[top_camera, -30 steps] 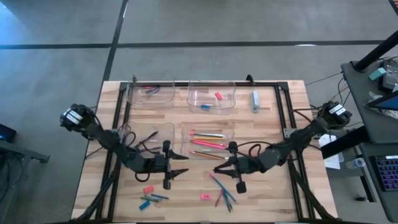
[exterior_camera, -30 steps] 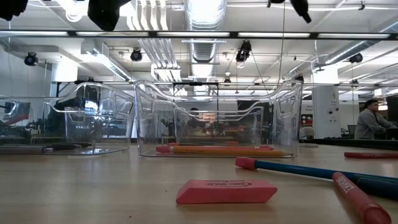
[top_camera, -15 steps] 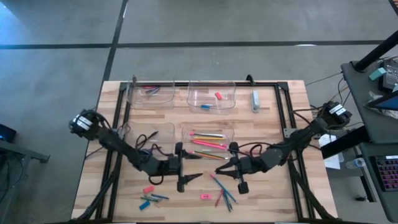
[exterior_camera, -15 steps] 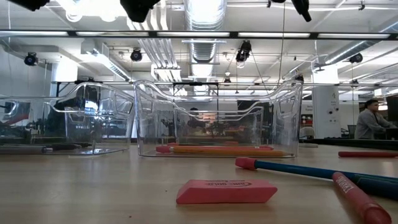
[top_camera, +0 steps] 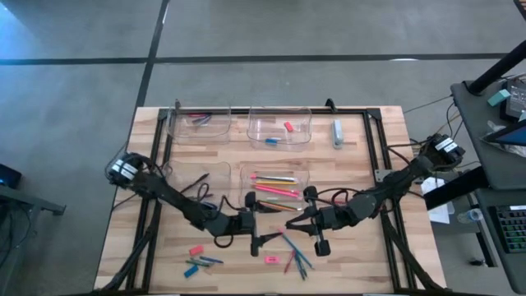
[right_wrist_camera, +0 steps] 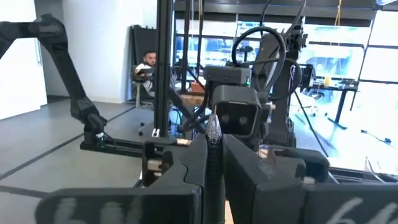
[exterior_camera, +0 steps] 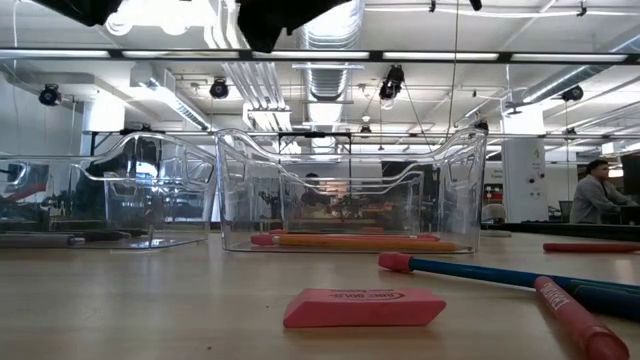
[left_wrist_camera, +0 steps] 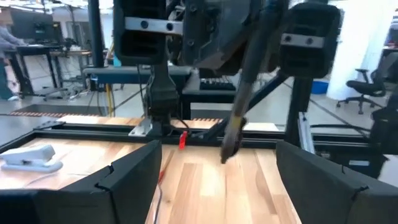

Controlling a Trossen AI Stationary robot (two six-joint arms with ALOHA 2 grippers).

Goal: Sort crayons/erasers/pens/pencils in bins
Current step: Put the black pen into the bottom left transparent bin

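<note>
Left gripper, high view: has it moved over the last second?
Yes. The left gripper has travelled toward the table's right side, from level with the pen bin to below the pencil bin, close to the right gripper.

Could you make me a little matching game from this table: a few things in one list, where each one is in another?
Things:
1. orange pencil
2. pink eraser
3. pale stapler-like item
4. flat pink eraser

Places:
A. bare table, front, near loose sticks
B. back middle bin
C. front middle bin
D. bare table, right of the back bins

Pairs: 1-C, 2-B, 3-D, 4-A
</note>
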